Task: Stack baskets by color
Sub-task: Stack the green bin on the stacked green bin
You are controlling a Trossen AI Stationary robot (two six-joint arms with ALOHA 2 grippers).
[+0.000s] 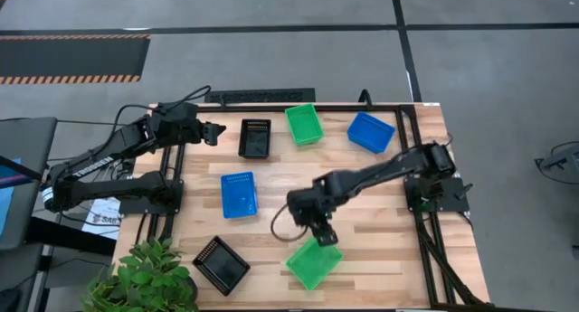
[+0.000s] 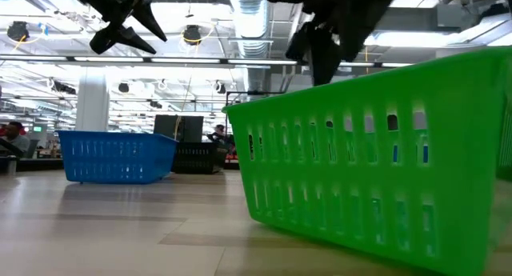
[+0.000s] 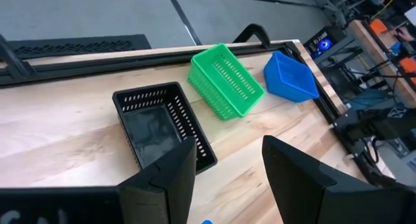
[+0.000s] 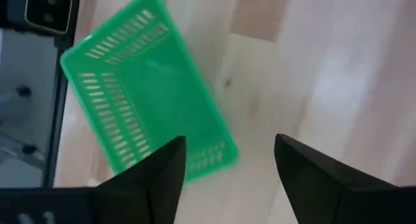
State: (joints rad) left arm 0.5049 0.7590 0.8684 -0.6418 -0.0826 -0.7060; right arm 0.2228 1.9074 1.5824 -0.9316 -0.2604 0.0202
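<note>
**Baskets scattered, right gripper over the near green one**

The green basket at the table's near edge sits flat on the wood, turned at an angle, with nothing inside it. The right gripper hangs just above its far end, fingers spread wide and holding nothing; in the right wrist view the same basket lies below and between the two dark fingers without touching them. My guess is that the arm is placed here to take hold of this basket by a wall, since its match, the second green basket, stands well apart at the far side and the two need to end up nested.

The left gripper waits near the far left corner, fingers apart and empty, aimed toward a black basket that lies just beside it. That would be a natural first pick for this arm.

Counted from above, six baskets show: two green, two blue and two black. One blue basket rests mid-table, the other blue basket at the far right beside the far green one. The second black basket sits at the near left, next to a potted plant. No basket is stacked in another yet, so sorting by colour appears barely begun.
</note>
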